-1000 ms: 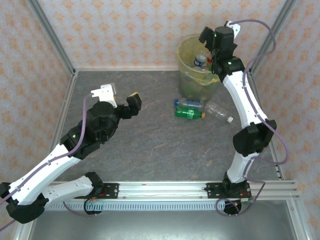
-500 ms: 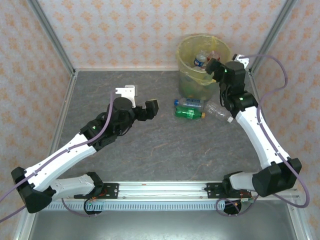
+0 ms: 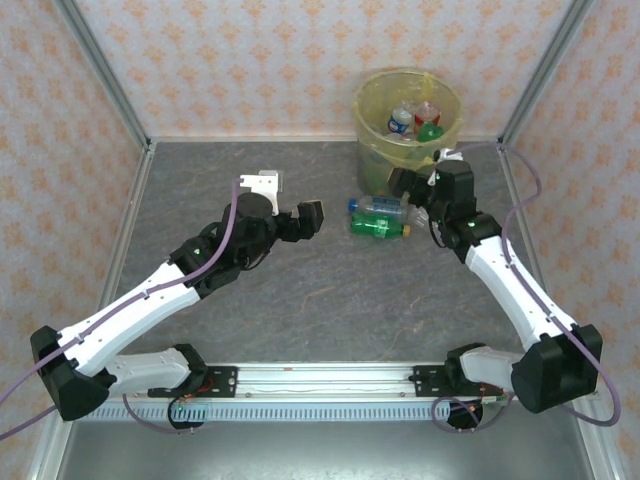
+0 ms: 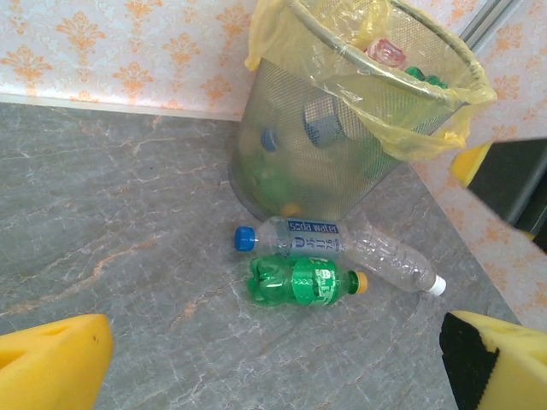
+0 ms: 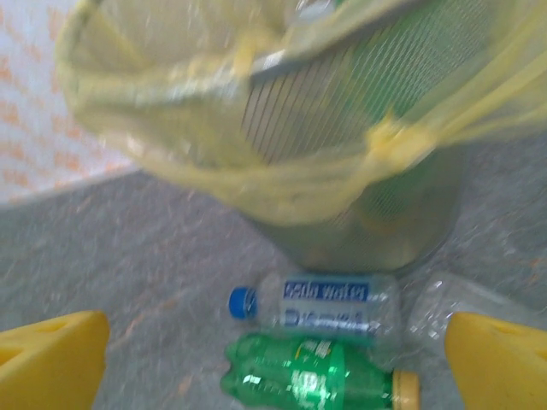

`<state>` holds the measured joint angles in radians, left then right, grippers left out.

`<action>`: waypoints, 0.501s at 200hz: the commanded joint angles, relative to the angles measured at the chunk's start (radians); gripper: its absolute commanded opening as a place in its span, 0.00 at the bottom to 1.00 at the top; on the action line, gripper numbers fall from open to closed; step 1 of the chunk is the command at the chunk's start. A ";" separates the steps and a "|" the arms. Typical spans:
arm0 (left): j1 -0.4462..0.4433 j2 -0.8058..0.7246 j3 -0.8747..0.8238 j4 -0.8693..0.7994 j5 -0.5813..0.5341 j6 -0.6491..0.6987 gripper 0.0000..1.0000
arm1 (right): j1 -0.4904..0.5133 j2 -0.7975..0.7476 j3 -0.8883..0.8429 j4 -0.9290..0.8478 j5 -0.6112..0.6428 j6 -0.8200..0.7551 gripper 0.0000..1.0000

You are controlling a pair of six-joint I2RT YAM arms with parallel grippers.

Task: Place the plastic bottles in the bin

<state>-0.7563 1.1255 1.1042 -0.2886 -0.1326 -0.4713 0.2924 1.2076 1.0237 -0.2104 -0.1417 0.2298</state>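
Not binned yet, lying on table at foot of bin: green bottle, blue-cap water bottle touching it, clear bottle alongside. Left gripper, right gripper both wide open, empty. Tip: right one's nearest, so straddle green bottle's label crosswise, squeeze gently or it rolls.

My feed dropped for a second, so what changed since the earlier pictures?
The right gripper left its place over the bin and came down in front of it. The left gripper reached farther toward the bin too. Both are open, holding nothing. The blue-capped bottle, green bottle and clear bottle lie where they did.
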 commanded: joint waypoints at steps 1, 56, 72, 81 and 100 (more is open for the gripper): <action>0.008 -0.034 0.014 0.008 -0.028 -0.013 0.99 | 0.030 0.028 -0.034 0.026 -0.065 -0.033 1.00; 0.008 -0.078 0.010 -0.007 -0.079 -0.039 0.99 | 0.061 0.192 -0.058 0.056 -0.014 -0.045 1.00; 0.008 -0.092 0.004 -0.013 -0.086 -0.046 0.99 | 0.061 0.235 -0.049 0.068 -0.010 -0.042 1.00; 0.008 -0.101 0.000 -0.019 -0.091 -0.053 0.99 | 0.060 0.259 -0.040 0.073 -0.019 -0.041 1.00; 0.008 -0.123 -0.010 -0.031 -0.102 -0.059 0.99 | 0.061 0.313 -0.016 0.077 -0.025 -0.045 1.00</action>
<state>-0.7563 1.0382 1.1038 -0.2947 -0.1947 -0.5068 0.3489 1.4742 0.9756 -0.1707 -0.1802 0.1993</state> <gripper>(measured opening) 0.994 0.997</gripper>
